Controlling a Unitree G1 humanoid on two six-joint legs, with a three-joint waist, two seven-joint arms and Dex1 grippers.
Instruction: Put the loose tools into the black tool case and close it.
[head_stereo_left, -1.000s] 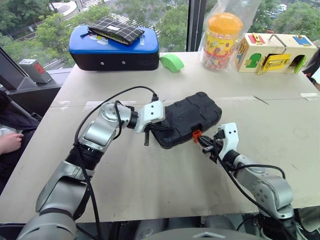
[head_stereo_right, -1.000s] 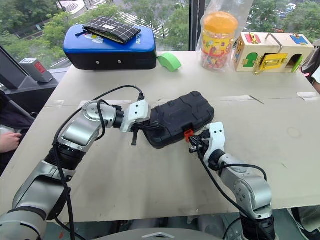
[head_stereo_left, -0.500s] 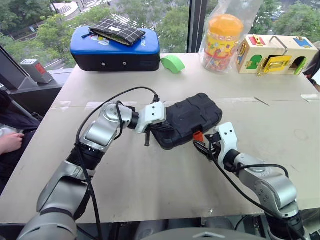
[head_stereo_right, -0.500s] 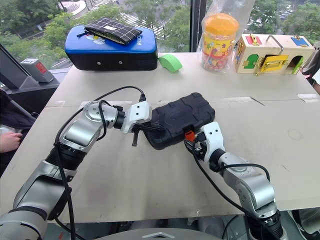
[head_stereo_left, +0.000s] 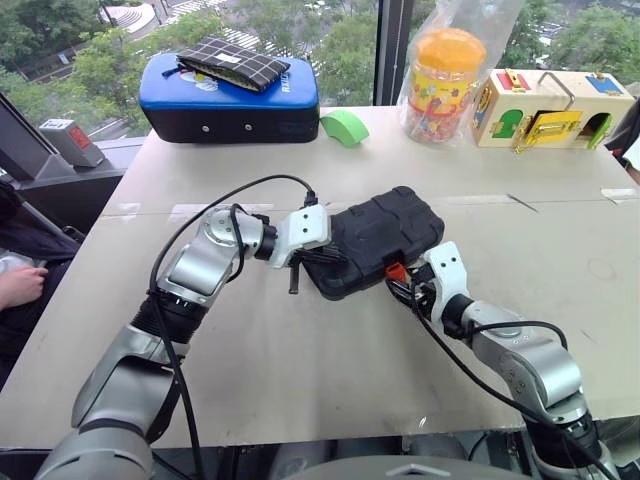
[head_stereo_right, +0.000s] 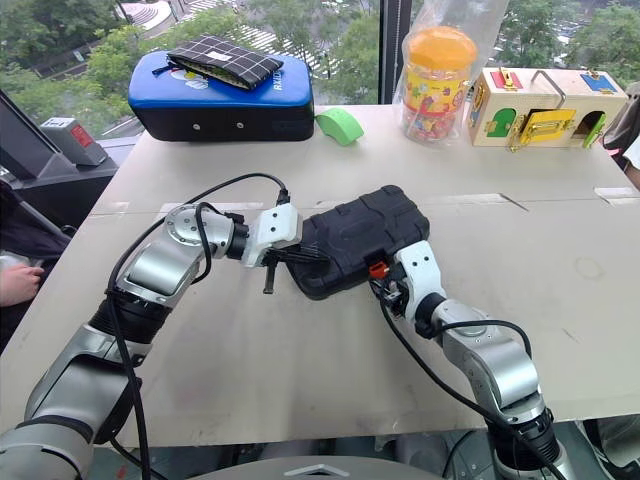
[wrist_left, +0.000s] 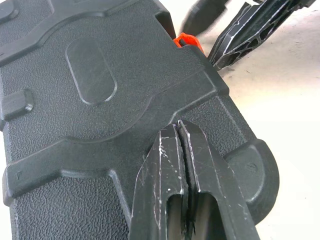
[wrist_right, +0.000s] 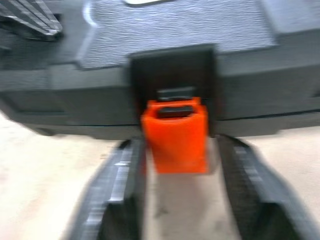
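Note:
The black tool case (head_stereo_left: 385, 235) lies closed in the middle of the table, ribbed shell up. My left gripper (wrist_left: 180, 142) is shut, and its tips rest on the lid near the case's left corner. My right gripper (wrist_right: 182, 200) is open at the case's front edge. Its fingers (wrist_right: 117, 195) stand on either side of the small orange latch (wrist_right: 176, 135), which hangs down from the case's edge. In the left eye view the right gripper (head_stereo_left: 402, 290) sits just below the latch (head_stereo_left: 396, 272). The loose tools are out of view.
At the back of the table a blue-and-black case (head_stereo_left: 228, 100) carries a checked pouch (head_stereo_left: 232, 60). Beside it are a green object (head_stereo_left: 345, 126), an orange-lidded jar (head_stereo_left: 445, 75) and a wooden latch box (head_stereo_left: 550, 105). A person's hand (head_stereo_left: 18, 283) shows at the left edge.
My right gripper has moved in to the case's front edge and now straddles the orange latch. The left gripper and the case have stayed put.

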